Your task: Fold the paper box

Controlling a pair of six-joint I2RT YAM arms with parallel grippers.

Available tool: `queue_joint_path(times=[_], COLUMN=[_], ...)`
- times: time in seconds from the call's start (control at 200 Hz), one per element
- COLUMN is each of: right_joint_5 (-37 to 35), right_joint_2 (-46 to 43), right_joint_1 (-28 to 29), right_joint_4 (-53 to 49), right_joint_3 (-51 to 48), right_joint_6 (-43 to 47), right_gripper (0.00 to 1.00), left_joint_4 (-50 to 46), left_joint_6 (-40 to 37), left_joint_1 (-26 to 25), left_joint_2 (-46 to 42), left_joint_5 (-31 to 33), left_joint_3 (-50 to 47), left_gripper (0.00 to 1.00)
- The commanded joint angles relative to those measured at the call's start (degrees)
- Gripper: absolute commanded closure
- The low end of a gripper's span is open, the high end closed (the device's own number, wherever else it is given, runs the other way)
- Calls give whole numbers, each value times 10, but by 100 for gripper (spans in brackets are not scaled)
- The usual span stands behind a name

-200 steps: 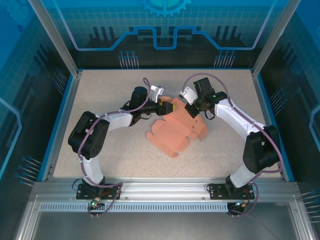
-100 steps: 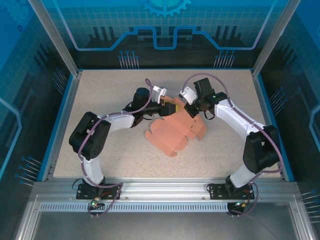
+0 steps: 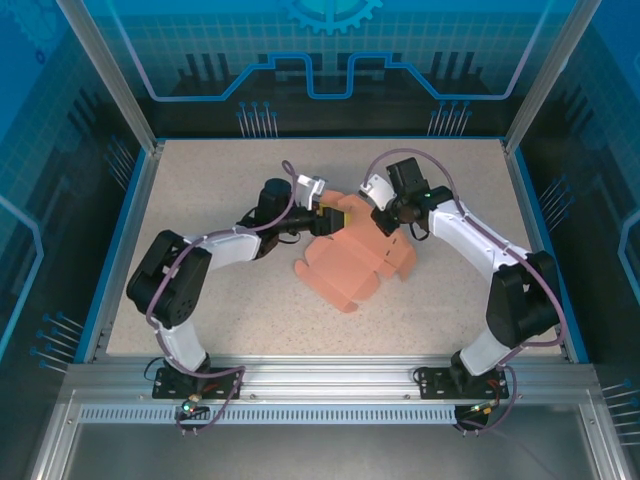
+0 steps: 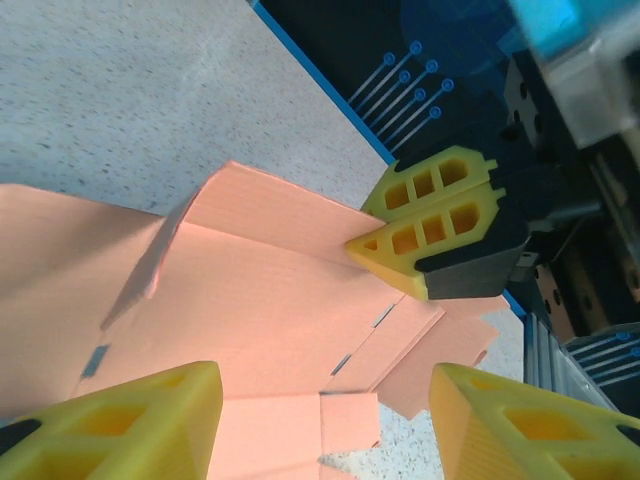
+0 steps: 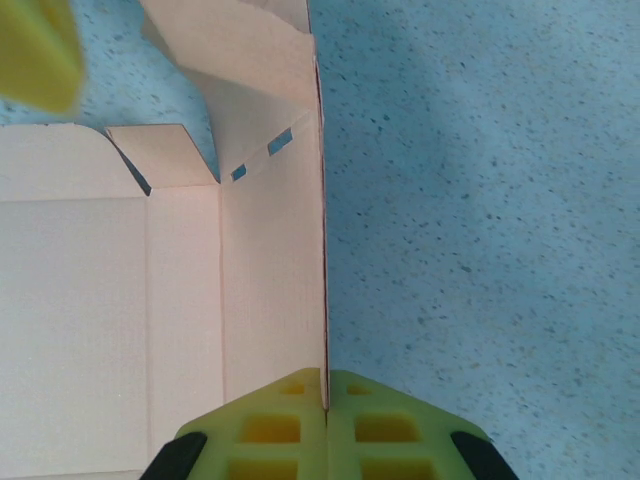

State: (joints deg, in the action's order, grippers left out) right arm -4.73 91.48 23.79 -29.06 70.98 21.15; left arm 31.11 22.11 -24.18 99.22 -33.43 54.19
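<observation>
Right wrist view: the right gripper is clenched on the thin top edge of a raised side panel of the paper box. The left gripper hangs over the card with its jaws apart, holding nothing. The box lies near the middle of the table, between both arms. It is salmon-pink thin card, mostly flat, with scored creases, slots and tabbed flaps. Folding looks barely begun: one wall stands, and the other walls and tabs are unfolded.
</observation>
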Motion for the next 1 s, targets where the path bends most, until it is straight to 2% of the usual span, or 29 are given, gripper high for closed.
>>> queue_joint_path(times=[0.0, 0.28, 0.61, 0.996], right_joint_5=[-69, -196, -297, -348], right_joint_2=[-17, -14, -25, -18], right_joint_1=[27, 82, 133, 155], right_joint_4=[23, 88, 233, 368], right_joint_3=[-13, -49, -128, -192], right_joint_6=[36, 107, 216, 309], right_gripper=[96, 96, 96, 96], left_joint_4=[-5, -57, -151, -190], left_joint_6=[-11, -9, -29, -46], left_joint_1=[19, 64, 85, 85], left_joint_2=[-41, -94, -66, -6], left_joint_5=[28, 133, 204, 203], left_joint_3=[-26, -70, -35, 19], left_gripper=[41, 40, 40, 41])
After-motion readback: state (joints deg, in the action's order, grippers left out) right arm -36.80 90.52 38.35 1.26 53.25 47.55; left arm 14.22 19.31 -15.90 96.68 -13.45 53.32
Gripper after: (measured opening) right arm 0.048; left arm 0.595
